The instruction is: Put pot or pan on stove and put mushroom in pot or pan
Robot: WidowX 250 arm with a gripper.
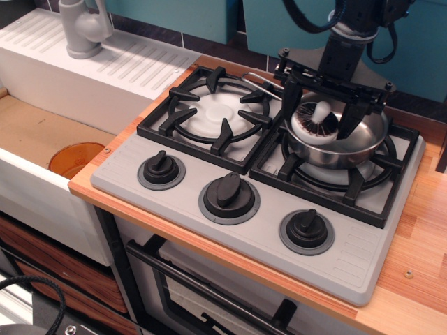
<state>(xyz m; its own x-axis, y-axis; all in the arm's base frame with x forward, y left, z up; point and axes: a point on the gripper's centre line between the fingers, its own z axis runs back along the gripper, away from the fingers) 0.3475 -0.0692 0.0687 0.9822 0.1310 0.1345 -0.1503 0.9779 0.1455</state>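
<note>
The shiny steel pan [353, 139] stands on the right burner of the grey stove [363, 259], its wire-loop handle [260, 82] pointing left. My gripper [320, 127] hangs over the pan's left part, its black fingers [347, 120] on either side of the mushroom [316, 123]. The mushroom lies tilted with its gilled cap and white stem facing the camera. It sits just above the pan's left rim and inside. Whether it touches the pan's floor I cannot tell.
The left burner [209, 113] is bare. Three black knobs [229, 192] line the stove's front. A white sink unit with a faucet [82, 29] and an orange disc [75, 159] lies to the left. Wooden counter [419, 230] runs on the right.
</note>
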